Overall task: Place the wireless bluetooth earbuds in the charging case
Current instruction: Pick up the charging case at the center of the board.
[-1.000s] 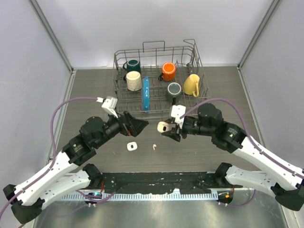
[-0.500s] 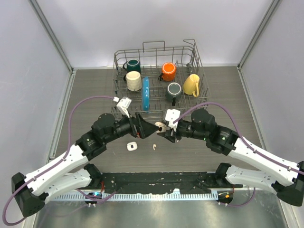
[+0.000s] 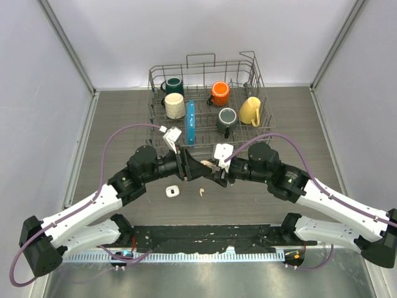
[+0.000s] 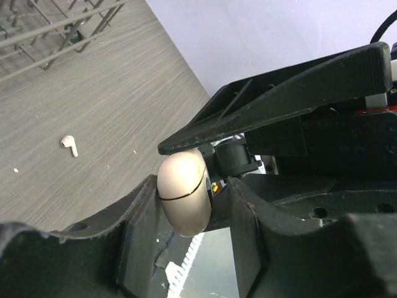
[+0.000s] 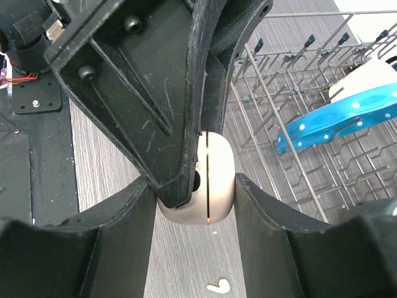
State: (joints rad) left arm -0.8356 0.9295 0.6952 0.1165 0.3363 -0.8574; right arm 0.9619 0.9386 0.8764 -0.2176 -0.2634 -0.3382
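Holding cream charging case (image 5: 220,180) in clamped right jaws, left jaws around it, grip unclear, earbud (image 4: 69,145) on table (image 4: 124,105)

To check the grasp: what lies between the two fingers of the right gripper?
The cream charging case sits there, with fingers of the left gripper around it too; the right wrist view shows this.

five mugs (image 3: 175,105), one wire rack (image 3: 260,81), one blue utensil (image 3: 190,122), two charging cases (image 4: 183,192) i think, and one loose earbud (image 3: 201,192).
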